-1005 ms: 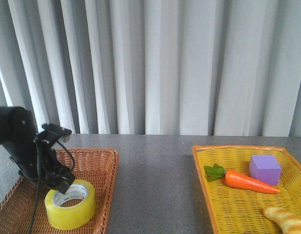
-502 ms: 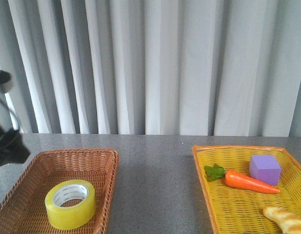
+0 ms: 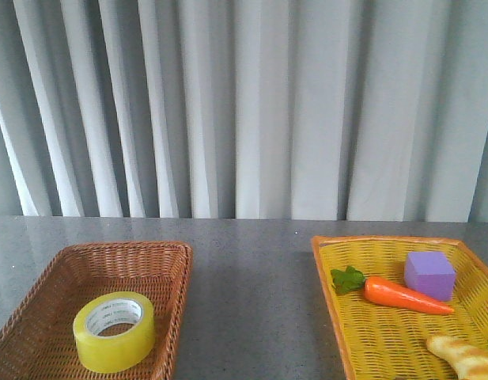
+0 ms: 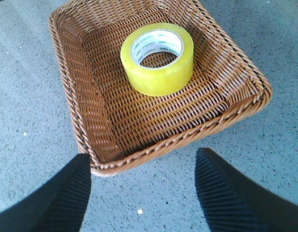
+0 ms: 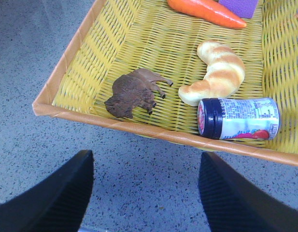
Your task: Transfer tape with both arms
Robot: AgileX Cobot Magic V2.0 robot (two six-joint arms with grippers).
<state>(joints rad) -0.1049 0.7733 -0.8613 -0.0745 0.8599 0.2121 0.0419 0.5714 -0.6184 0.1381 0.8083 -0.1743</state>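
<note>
Wicker surrounds the tape (image 4: 157, 60): it lies flat in the brown basket (image 4: 86, 92), nothing else beside it. I see my left pincer (image 4: 141, 193) spread wide above bare surface (image 4: 37, 121) just outside the basket's rim, tape beyond. My right pincer (image 5: 144, 193), also spread, hovers outside the yellow basket (image 5: 76, 63) holding carrot (image 5: 206, 12), bread (image 5: 214, 72), can (image 5: 238, 118), animal figure (image 5: 134, 92).

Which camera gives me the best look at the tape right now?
The left wrist view: the tape lies flat in the brown basket, whole and close, core print visible. The front view shows it smaller, near the bottom edge. The right wrist view misses it entirely.
</note>
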